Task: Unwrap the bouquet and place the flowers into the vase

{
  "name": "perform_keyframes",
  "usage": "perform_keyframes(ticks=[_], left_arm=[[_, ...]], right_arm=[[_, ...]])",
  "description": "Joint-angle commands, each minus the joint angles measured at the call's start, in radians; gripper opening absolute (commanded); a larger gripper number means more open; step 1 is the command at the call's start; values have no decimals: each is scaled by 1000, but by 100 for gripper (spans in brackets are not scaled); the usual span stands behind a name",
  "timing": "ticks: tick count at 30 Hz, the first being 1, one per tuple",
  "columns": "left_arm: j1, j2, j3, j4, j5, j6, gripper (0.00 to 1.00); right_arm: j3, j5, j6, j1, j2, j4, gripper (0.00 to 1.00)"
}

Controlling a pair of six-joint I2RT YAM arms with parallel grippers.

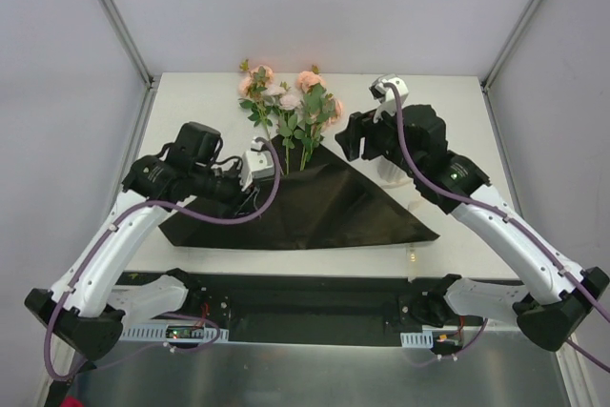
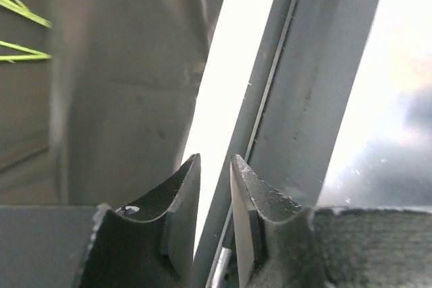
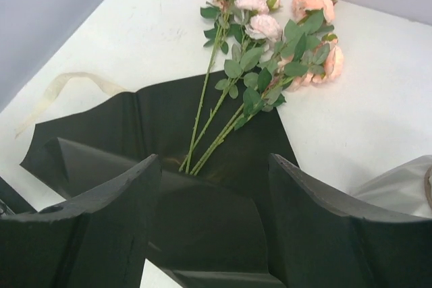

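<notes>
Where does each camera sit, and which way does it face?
Top external: above and behind, facing down on the table; left arm and right arm show.
Left wrist: close over the black paper; left gripper shows, jaws slightly apart.
Right wrist: facing the flowers; right gripper shows, jaws wide.
Shared: top and right wrist both show flowers on black paper.

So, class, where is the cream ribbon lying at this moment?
In the right wrist view, the ribbon lies loose on the white table at the left, beside the black paper, left of the flower stems.
</notes>
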Motion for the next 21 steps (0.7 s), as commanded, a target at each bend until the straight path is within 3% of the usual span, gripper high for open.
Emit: perform_keyframes(ticks=[1,3,6,9,16,21], left_arm=[[-20,-96,3,-179,87,122,28],[-21,-130,15,-216,139,162,57],[-23,-202,25,-257,186,265,73],[-23,-251,45,-245,192,277,83],[-21,-220,265,-194,179,130,94],[-21,-184,379,-93,159,-12,97]], right_arm=[[14,-17,4,1,33,-46,67],[-2,-6,-8,24,56,-49,67],[-20,36,-20,93,85,-69,67],[-40,61,-14,170,102,-87,67],[-150,90,73,364,44,-124,65],[-227,124,174,487,-36,-168,64]])
